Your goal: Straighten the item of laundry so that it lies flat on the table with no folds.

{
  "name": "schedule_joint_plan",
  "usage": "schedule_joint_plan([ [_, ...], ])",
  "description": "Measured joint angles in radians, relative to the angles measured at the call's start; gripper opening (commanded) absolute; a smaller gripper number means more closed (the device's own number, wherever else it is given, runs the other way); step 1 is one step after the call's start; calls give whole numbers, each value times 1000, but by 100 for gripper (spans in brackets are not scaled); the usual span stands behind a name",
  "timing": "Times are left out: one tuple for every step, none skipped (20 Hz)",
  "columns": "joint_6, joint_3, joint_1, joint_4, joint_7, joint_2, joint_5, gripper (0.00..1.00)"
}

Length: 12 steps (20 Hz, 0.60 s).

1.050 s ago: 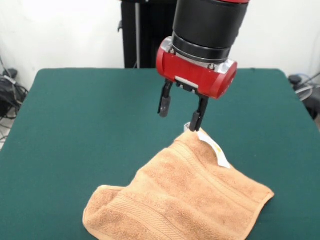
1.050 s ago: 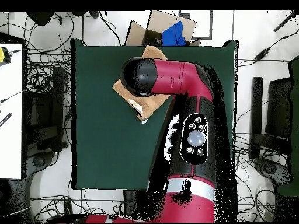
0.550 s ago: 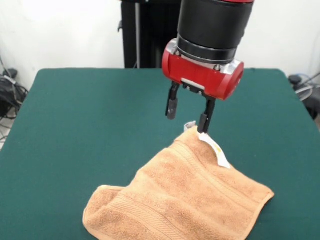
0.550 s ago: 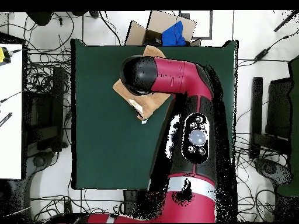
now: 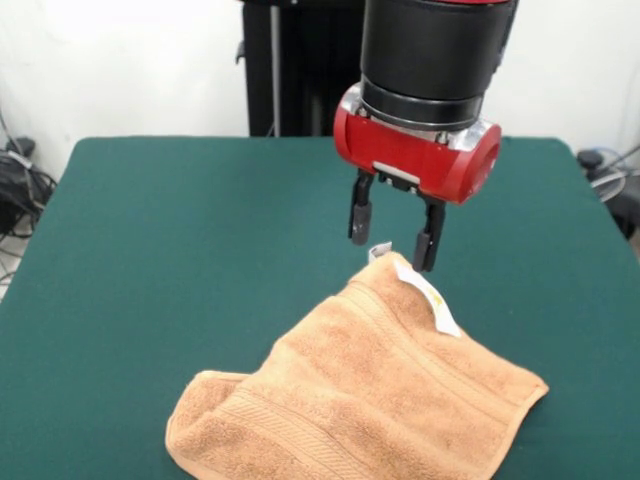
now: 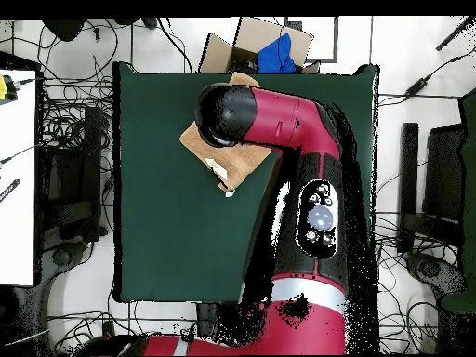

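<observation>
Towel [image 5: 370, 390] lies rumpled on the far side of the table [image 5: 180, 250], one corner raised toward me with its white tag [image 5: 430, 297] draped over the edge and the far-right corner curled under, so it isn't flat yet. My hand [image 5: 393, 238] hangs above the middle of the towel with fingers apart and gripping nothing. I judge I need to shift over to the raised corner before I can drop straight down astride it and pull the cloth taut away from its bunched side.
</observation>
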Motion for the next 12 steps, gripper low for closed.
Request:
schedule_joint_plan([
  [0,0,0,0,0,0,0,100],
  [0,0,0,0,0,0,0,100],
  [0,0,0,0,0,0,0,100],
  [0,0,0,0,0,0,0,100],
  [0,0,0,0,0,0,-1,100],
  [0,0,0,0,0,0,-1,100],
  [0,0,0,0,0,0,-1,100],
  [0,0,0,0,0,0,-2,100],
  [0,0,1,0,0,-2,-14,100],
  [0,0,1,0,0,-3,-20,100],
  [0,0,2,0,0,-4,-26,100],
  [0,0,2,0,0,-5,-32,100],
])
